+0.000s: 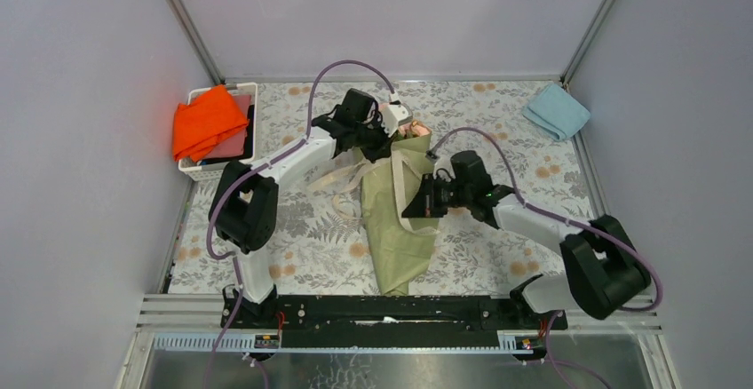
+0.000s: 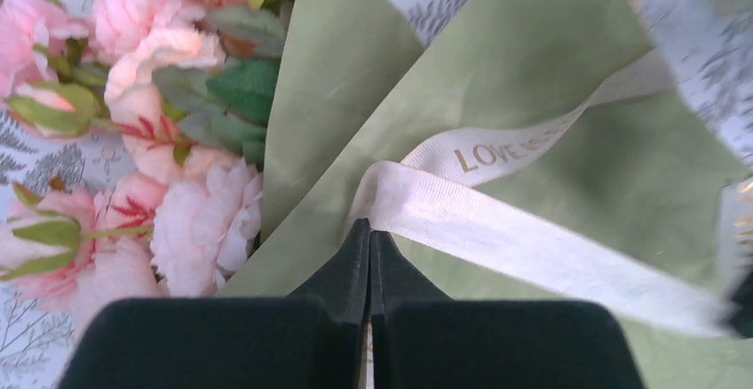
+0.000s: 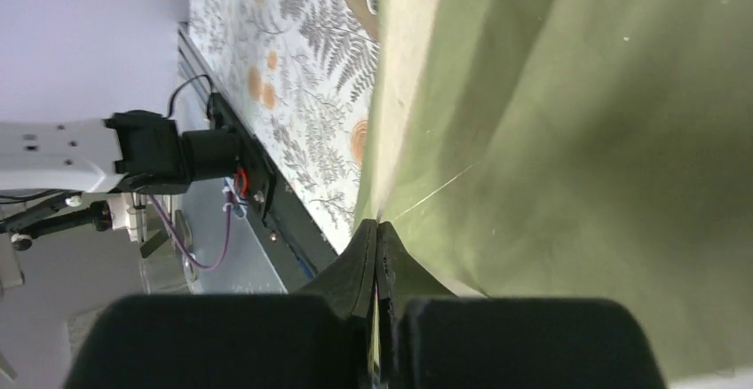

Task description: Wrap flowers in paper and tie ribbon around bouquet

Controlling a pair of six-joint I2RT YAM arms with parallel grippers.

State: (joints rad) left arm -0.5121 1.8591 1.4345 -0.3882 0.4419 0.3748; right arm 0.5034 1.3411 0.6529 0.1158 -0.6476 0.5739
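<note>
Wrap looks done: flowers sit in the olive paper cone on the table, ribbon lies across it with 0 knots, left gripper pinched on the ribbon fold, right gripper shut at the paper edge, catch unclear.

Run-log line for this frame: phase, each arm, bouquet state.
phase: tying ribbon | left gripper: jaws shut on ribbon | right gripper: jaws shut on ribbon | bouquet: wrapped, lying on table
</note>
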